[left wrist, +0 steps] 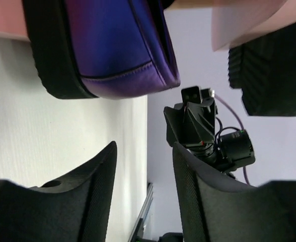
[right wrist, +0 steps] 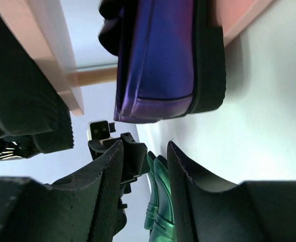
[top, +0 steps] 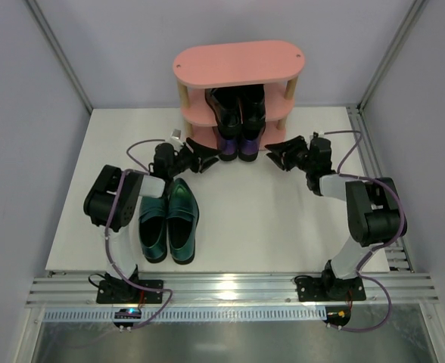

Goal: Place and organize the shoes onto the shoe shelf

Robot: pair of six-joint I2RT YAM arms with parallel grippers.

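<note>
Left end effector (top: 205, 160) and right end effector (top: 279, 156) hang released and empty, flanking the purple pair (top: 236, 144) on the shoe shelf's (top: 238, 62) bottom tier, black pair (top: 238, 106) above. Teal-green pair (top: 168, 221) lies on the surface (top: 268, 219); next probably means grasping it for the top board

The shoe shelf (top: 238, 64) stands at the table's (top: 283, 223) far edge. Middle-tier loafers (top: 238, 106) sit above bottom-tier loafers (top: 238, 144). 1 more loafer pair (top: 168, 221) lies on the table, front-left of the shelf.

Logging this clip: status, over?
Left gripper, right gripper open, empty. Purple pair, black pair on shelf; teal pair on table. Nothing blocking.
</note>
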